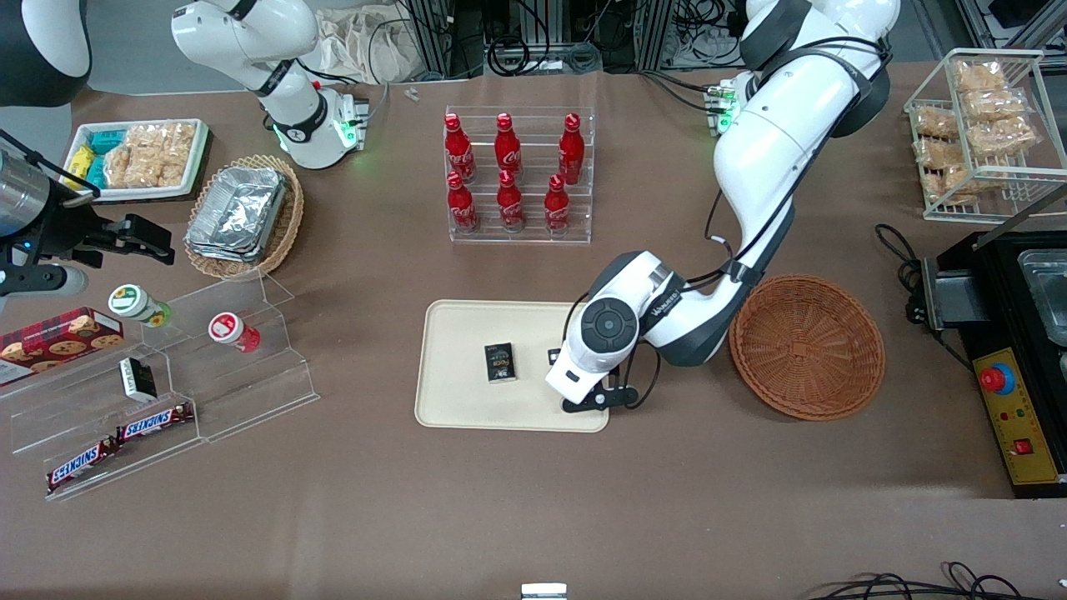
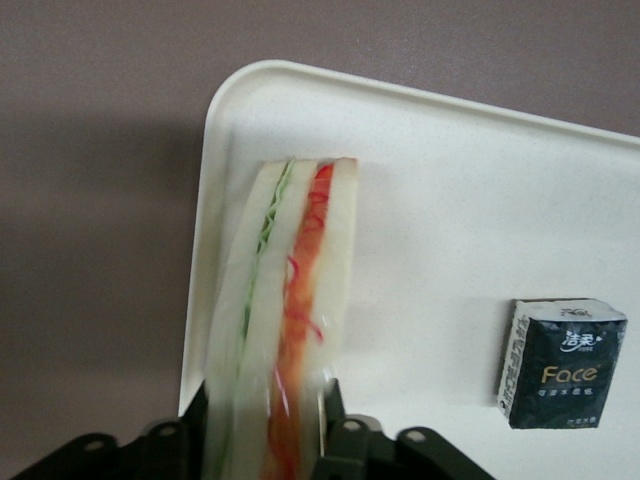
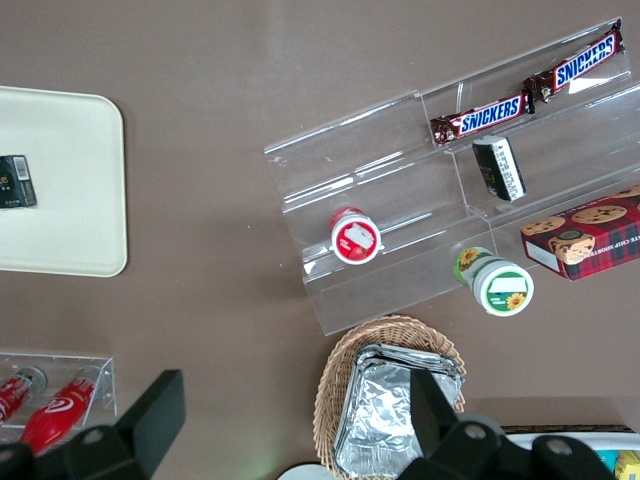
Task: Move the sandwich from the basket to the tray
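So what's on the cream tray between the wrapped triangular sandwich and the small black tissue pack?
Nothing: the left wrist view shows bare cream tray between the gripper-held sandwich and black tissue pack.

Gripper (image 1: 593,398) hung low over the tray (image 1: 454,400), at the corner nearest the basket (image 1: 807,346), jaws clamped on the sandwich (image 2: 285,300). On the tray, a small black tissue pack (image 1: 500,362) lay just beside the gripper, toward the parked arm's end; bare tray surface ran between the pack and the sandwich. The tray's strip nearest the front camera was open. The basket sat just beside the tray toward the working arm's end, with the arm's forearm over the gap between them. A rack of red bottles (image 1: 518,175) stood farther from the front camera than the tray, with bare counter (image 1: 533,517) between.
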Action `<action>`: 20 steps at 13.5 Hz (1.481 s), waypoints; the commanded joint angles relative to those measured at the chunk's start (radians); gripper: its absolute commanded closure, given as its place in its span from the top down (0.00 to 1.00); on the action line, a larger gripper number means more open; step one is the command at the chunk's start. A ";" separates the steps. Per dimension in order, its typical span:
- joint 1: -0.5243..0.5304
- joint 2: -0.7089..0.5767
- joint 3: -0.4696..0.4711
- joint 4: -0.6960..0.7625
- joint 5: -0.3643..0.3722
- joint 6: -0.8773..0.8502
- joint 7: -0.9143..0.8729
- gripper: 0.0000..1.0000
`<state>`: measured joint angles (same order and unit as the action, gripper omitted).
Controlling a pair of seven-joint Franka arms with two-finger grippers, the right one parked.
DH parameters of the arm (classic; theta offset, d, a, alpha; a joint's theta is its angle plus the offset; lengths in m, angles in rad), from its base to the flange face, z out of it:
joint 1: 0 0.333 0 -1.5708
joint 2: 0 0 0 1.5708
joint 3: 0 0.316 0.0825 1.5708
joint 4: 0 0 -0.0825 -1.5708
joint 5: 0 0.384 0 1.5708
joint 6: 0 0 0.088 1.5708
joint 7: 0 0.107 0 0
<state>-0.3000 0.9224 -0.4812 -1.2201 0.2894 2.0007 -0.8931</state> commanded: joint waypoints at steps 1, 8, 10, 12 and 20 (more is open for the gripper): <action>-0.008 0.019 0.004 0.044 0.016 -0.003 0.007 0.99; 0.122 -0.192 0.003 0.042 0.004 -0.262 0.019 0.99; 0.198 -0.276 0.001 0.033 0.002 -0.399 0.039 0.99; 0.293 -0.356 0.001 0.018 -0.021 -0.473 0.194 0.99; 0.337 -0.761 0.369 -0.327 -0.285 -0.427 0.704 0.99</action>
<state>0.0685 0.3052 -0.1701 -1.3525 0.0228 1.4911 -0.2390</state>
